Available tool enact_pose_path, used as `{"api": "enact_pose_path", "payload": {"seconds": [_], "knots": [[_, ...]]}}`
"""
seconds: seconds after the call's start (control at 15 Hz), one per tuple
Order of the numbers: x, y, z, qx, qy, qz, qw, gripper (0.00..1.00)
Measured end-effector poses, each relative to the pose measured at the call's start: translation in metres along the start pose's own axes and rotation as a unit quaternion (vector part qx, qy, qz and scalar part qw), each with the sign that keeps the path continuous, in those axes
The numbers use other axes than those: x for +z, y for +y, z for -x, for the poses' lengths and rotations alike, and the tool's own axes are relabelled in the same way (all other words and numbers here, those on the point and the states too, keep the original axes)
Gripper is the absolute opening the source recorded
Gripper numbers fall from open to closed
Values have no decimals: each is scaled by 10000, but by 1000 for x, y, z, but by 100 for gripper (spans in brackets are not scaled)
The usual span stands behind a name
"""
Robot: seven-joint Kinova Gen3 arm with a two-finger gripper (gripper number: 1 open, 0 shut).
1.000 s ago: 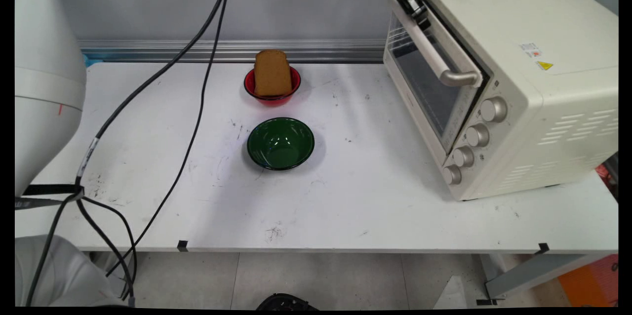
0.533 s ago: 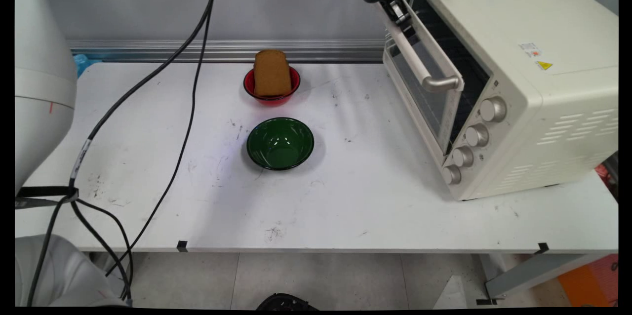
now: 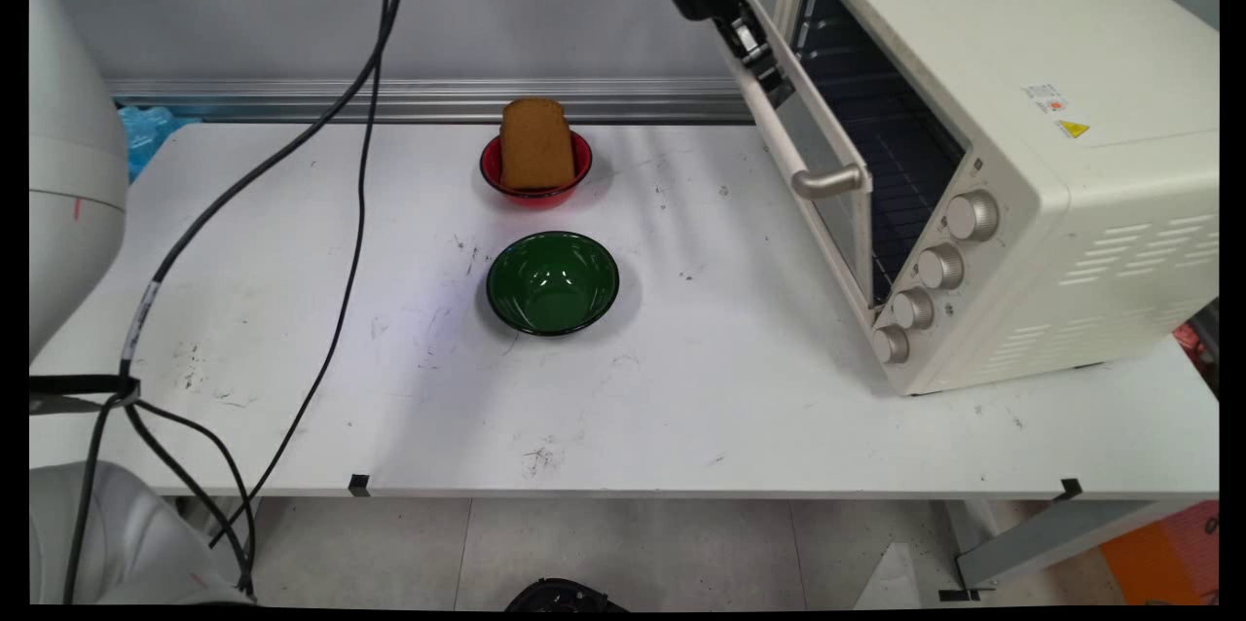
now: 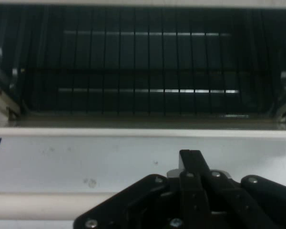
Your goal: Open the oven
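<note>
One gripper seemingly clamped on oven door handle; door partly open.

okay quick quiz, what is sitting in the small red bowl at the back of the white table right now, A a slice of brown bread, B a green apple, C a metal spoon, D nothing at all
A: a slice of brown bread stands propped in the small red bowl, behind the empty dark green bowl.
</note>
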Motion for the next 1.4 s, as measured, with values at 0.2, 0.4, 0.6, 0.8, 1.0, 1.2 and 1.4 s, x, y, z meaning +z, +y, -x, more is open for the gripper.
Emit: {"api": "enact_pose_path", "payload": {"seconds": [0.2, 0.4, 0.6, 0.8, 1.0, 1.2, 1.4], "knots": [[-5, 1, 13, -24, -74, -28, 10000, 0], [-7, 2, 25, -20, -122, -63, 9999, 0], [-7, 3, 38, 20, -154, -101, 9998, 0], [-5, 6, 55, 70, -173, -143, 9997, 0], [-1, 11, 77, 96, -195, -189, 9996, 0], [5, 14, 95, 124, -194, -253, 9994, 0], [11, 16, 114, 147, -208, -335, 9991, 0]]}}
